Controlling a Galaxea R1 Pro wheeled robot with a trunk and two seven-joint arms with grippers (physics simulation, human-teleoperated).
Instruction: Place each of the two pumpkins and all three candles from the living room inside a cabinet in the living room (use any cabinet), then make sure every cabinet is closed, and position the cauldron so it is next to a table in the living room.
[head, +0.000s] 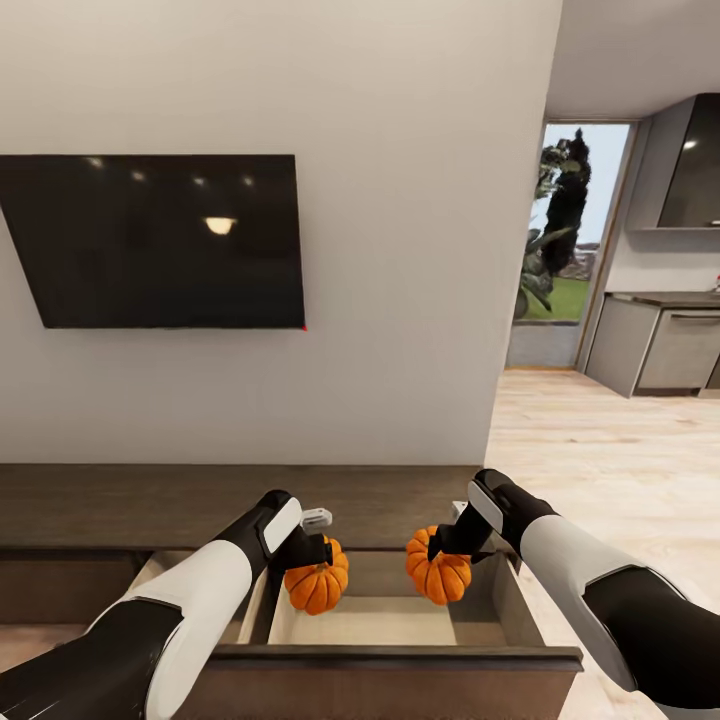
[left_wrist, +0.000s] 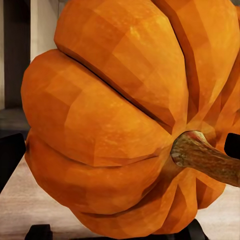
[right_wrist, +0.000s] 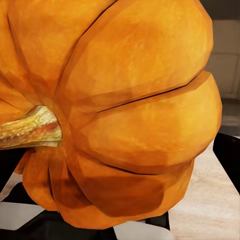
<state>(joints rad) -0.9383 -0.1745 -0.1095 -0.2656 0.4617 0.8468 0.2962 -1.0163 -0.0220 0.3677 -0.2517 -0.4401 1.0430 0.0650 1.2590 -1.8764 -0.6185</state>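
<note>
Living room wall with a dark TV (head: 160, 240) in the upper left, kitchen doorway off to the right, and the long dark cabinet (head: 200, 505) running along the bottom with one drawer (head: 400, 620) pulled open.

Both arms hang over that drawer. The left gripper (head: 318, 548) is clamped on the left pumpkin (head: 316, 586), and the right gripper (head: 440, 545) is clamped on the right pumpkin (head: 439, 576). Both are above the pale drawer floor, lower centre of the frame.

My take: lower each one until it's nearly on the floor before letting go, and keep them apart so they don't bump and roll. Stay clear of the drawer walls too.

Orientation-wise, they're squat, no real long axis. Wrist views show each stem (left_wrist: 205, 157) poking sideways, so they look tilted, not upright.
</note>
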